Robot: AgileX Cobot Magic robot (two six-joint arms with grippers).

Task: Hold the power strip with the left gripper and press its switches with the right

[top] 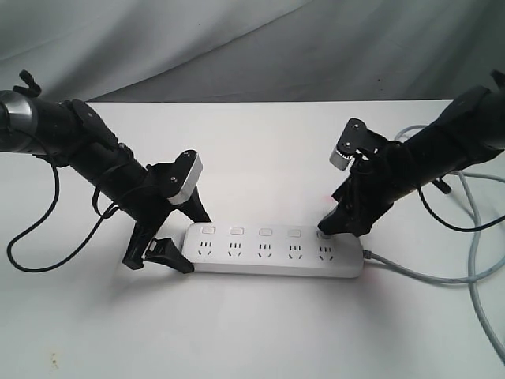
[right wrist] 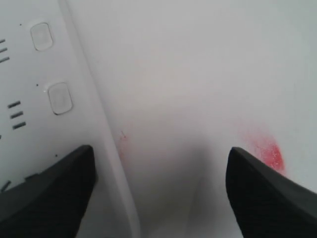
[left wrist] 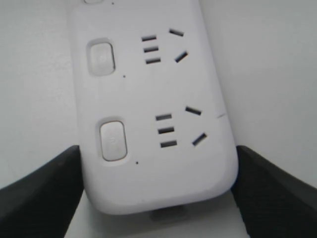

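Observation:
The white power strip (top: 272,257) lies flat on the white table, its grey cord (top: 426,275) leaving at the right end. My left gripper (top: 197,245) straddles the strip's left end, and in the left wrist view its black fingers (left wrist: 47,191) press against both long sides of the strip (left wrist: 153,89), so my left gripper (left wrist: 158,198) is shut on it. A row of switches (top: 266,232) runs along the far edge. My right gripper (top: 339,225) is open at the right end. One of its fingers (right wrist: 47,191) rests over the strip (right wrist: 29,129) where the end switch is hidden, and the other hangs over bare table.
Grey cables (top: 481,260) loop over the table (top: 260,150) at the right. A black cable (top: 35,237) hangs from the left arm. A faint red glow (right wrist: 268,151) shows on the table beside my right gripper. A grey cloth backdrop (top: 237,39) rises behind.

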